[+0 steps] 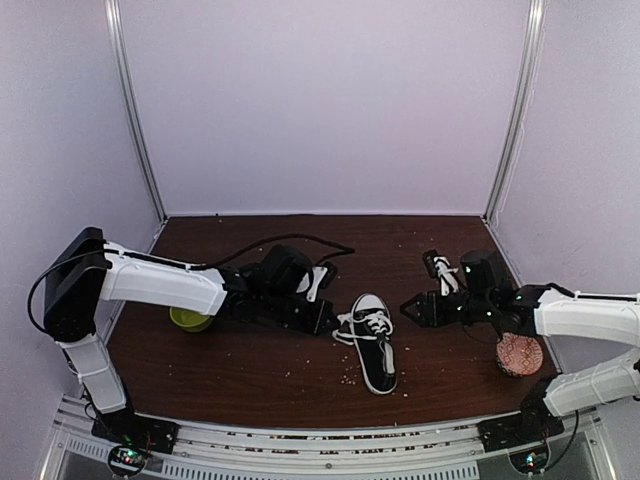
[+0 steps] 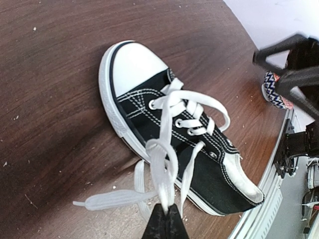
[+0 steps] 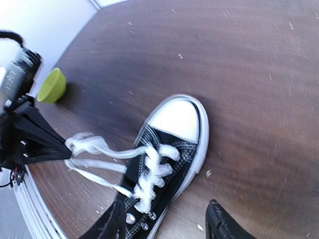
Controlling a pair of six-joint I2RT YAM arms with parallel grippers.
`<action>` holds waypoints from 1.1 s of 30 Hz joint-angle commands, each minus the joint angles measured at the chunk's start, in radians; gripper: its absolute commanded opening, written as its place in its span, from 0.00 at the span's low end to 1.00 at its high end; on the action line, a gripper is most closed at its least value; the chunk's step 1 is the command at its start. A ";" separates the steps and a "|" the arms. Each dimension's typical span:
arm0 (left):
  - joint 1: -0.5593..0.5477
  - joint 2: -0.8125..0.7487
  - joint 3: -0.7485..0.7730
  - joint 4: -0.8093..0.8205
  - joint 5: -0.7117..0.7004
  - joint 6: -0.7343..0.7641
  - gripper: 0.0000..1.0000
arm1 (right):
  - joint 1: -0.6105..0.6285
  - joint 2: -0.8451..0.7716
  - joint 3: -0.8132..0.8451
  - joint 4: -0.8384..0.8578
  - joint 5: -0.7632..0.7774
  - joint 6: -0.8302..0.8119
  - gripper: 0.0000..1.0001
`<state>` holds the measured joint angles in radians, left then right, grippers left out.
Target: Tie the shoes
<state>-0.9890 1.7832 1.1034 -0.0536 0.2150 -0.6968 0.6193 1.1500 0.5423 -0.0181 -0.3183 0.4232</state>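
A dark brown wood-grain table, dotted with pale crumbs, sits inside pale lilac walls. Silver metal uprights stand at the back corners, and a slotted aluminium rail runs along the near edge under the arm bases.

The black canvas low-top sneaker with white sole and toe cap lies on its sole between the two tools, toe pointing away from the bases. It is just beyond the left gripper, whose fingertips are pinched together on a loop of the long white laces drawn out sideways from the eyelets. Loose lace ends trail on the wood beneath that tool.

The right gripper hangs near the shoe's other side without touching it. Its black fingers are spread apart with nothing held.

A lime-green plastic bowl sits under the left arm, behind its tool. A salmon-pink bowl with a blue-and-white zigzag side sits under the right arm.
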 commanded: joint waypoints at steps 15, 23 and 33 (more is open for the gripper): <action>0.007 -0.015 0.057 0.048 0.027 0.051 0.00 | 0.144 0.384 0.316 -0.036 -0.112 -0.431 0.68; 0.007 -0.010 0.062 0.046 0.039 0.057 0.00 | 0.152 0.482 0.348 0.013 -0.039 -0.468 0.52; 0.010 -0.039 0.027 0.044 -0.006 0.040 0.00 | 0.138 0.370 0.222 0.221 0.104 -0.332 0.00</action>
<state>-0.9890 1.7832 1.1400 -0.0460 0.2401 -0.6559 0.7670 1.6287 0.8421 0.0628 -0.3347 0.0059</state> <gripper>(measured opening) 0.009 0.009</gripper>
